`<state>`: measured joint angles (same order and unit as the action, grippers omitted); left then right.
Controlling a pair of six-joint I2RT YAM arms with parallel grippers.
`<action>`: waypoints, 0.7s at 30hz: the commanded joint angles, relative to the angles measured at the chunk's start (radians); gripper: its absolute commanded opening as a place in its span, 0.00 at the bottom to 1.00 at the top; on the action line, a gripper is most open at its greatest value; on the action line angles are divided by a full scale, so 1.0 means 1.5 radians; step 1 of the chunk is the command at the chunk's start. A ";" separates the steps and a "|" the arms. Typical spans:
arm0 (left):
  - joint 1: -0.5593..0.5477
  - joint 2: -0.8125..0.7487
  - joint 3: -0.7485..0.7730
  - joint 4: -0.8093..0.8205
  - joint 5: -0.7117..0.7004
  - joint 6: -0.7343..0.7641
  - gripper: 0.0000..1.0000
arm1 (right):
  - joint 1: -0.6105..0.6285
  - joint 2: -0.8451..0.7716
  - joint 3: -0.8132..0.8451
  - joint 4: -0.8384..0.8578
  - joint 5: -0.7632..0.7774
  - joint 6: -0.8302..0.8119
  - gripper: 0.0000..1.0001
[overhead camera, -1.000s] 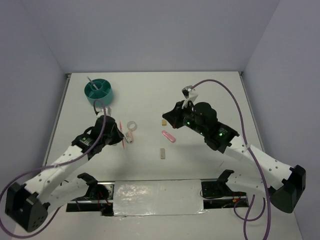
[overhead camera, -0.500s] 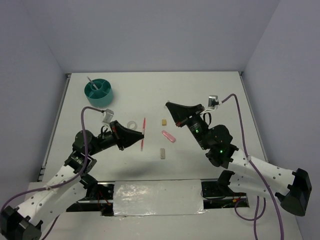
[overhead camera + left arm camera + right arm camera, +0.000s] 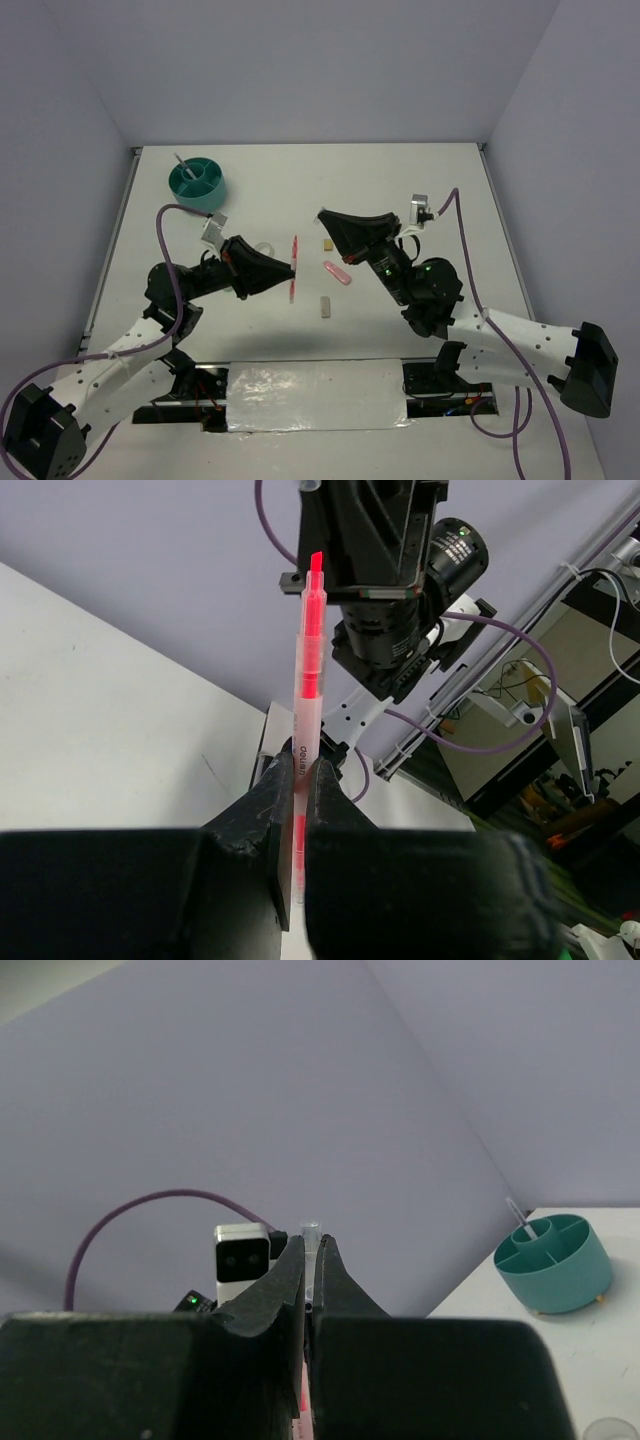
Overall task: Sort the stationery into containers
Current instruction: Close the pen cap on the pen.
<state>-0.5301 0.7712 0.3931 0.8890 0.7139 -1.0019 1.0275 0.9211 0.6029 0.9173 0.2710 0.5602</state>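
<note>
My left gripper (image 3: 293,268) is shut on a pink pen (image 3: 293,270), held off the table and standing up between the jaws (image 3: 308,670). My right gripper (image 3: 322,215) is shut on a small clear pen cap and points at the left one from a short way off. The teal cup (image 3: 197,182) stands at the far left with a thin pen (image 3: 183,165) in it, also in the right wrist view (image 3: 553,1263). On the table lie a pink oblong piece (image 3: 337,273), two tan blocks (image 3: 328,243) (image 3: 325,307) and a clear ring (image 3: 264,248).
White walls close the table on three sides. A silver taped strip (image 3: 315,395) and both arm bases run along the near edge. Purple cables (image 3: 170,222) arch above each arm.
My left gripper has lifted the pink pen off the table and swung right, towards the middle. My right arm has pulled back and turned its shut gripper to face the left one.
</note>
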 commanded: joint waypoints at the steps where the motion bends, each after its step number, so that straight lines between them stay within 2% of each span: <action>1: -0.006 0.005 -0.003 0.075 0.020 -0.013 0.00 | 0.010 0.020 0.015 0.046 -0.024 -0.018 0.00; 21: -0.012 0.043 -0.013 0.106 0.009 -0.011 0.00 | 0.019 0.053 0.009 0.053 -0.056 -0.011 0.00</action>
<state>-0.5430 0.8421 0.3714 0.9623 0.7242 -1.0267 1.0451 1.0035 0.6033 0.9356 0.1936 0.5560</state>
